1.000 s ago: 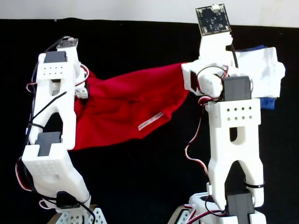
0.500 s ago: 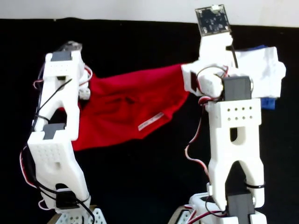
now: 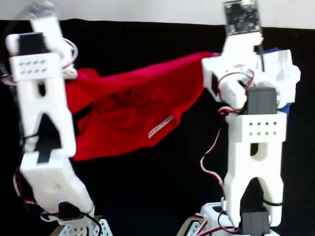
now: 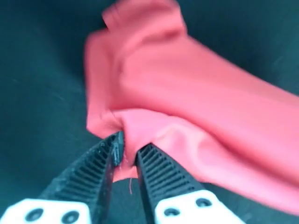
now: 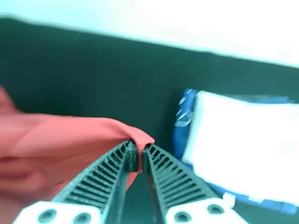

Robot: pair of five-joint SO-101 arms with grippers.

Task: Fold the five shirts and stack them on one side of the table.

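Left gripper: the jaws are being pressed narrow on a bunched fold of the red shirt, and cloth is being pinched between the ribbed black fingers. Right gripper: the jaws are likewise being closed to a slit, with an edge of the same shirt being gripped at the fingertips.

The garment is being held stretched between the two grippers. One end is being held just beside the folded stack by the right gripper. The other end is being held well apart from that stack by the left gripper. Between the grips the cloth is sagging in loose folds, and a white tag is being shown on the lower hem, on the half nearer the stack. Whether the hem is touching the black table cover cannot be told.

The stack itself is being made up of a white shirt lying on a blue shirt, whose edge is showing on the side facing the red shirt.
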